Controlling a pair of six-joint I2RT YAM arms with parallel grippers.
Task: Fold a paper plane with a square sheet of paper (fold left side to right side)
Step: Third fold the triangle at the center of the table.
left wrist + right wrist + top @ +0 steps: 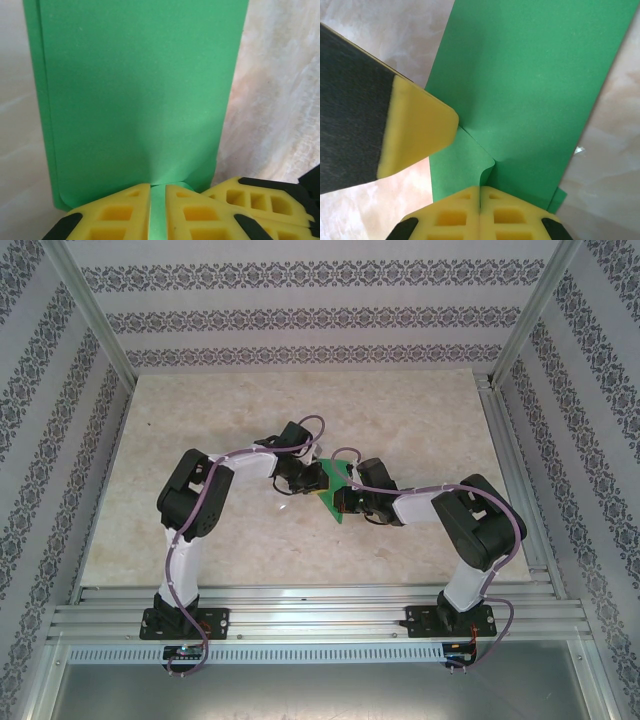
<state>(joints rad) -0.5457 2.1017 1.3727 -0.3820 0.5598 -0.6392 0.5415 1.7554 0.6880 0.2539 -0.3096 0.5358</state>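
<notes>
Marbled beige table (200, 440), patterned walls (300, 320) around.
Item: square sheet of paper (333, 495), bright green, apparently doubled, with a second layer edging one side.
Left gripper (157, 212): fingers part open at the sheet's near edge, a green sliver between them. The sheet runs ahead of the tips.
Right gripper (480, 212): pinched tight on a buckled edge, sheet ahead.
The right grip probably steadies the paper for creasing.

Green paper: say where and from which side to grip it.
Pinch the green paper at an edge, coming in along its own plane: it is thin and folded flat. The right claw grips it so.
</notes>
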